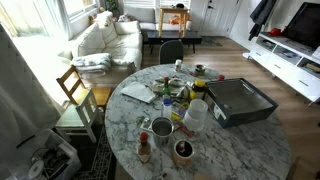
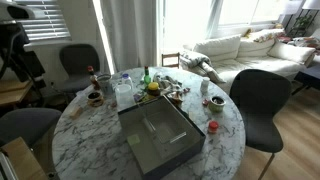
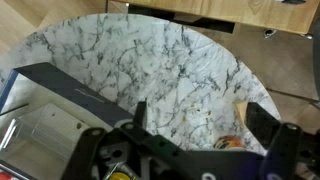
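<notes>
In the wrist view my gripper [image 3: 200,125] is open and empty, its two black fingers spread wide above a round white marble table [image 3: 170,60]. A small orange and white object [image 3: 228,142] lies on the marble just below the fingers, partly hidden by the gripper body. The corner of a dark grey bin [image 3: 55,88] is to the left of the fingers. The bin stands on the table in both exterior views [image 1: 240,100] [image 2: 160,135]. I cannot make out the gripper in the first exterior view.
Cups, bottles and bowls crowd the table: a white cup [image 1: 196,113], a metal cup [image 1: 162,127], a dark bowl [image 1: 183,150], a clear container [image 2: 124,92]. Dark chairs [image 2: 258,100] [image 1: 172,50] and a wooden chair [image 1: 75,90] ring it. A sofa [image 2: 235,48] stands behind.
</notes>
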You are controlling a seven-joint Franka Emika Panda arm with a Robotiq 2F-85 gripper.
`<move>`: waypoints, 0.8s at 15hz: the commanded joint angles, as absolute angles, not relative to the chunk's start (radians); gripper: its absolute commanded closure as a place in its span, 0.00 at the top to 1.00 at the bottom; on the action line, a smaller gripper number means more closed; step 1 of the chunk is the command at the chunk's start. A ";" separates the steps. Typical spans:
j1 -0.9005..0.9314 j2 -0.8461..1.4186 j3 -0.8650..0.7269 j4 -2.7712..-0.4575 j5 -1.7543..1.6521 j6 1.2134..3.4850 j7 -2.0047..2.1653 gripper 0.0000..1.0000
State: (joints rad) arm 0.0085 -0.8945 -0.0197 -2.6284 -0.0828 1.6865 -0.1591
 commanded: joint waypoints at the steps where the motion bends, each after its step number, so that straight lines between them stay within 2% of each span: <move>1: 0.019 -0.894 -0.027 -2.626 -0.088 1.684 -0.152 1.00; 10: 0.019 -0.894 -0.027 -2.626 -0.088 1.684 -0.152 1.00; 12: 0.066 -0.840 -0.074 -2.656 -0.034 1.833 -0.223 1.00</move>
State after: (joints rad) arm 0.0127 -0.8919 -0.0230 -2.6301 -0.0782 1.7040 -0.1689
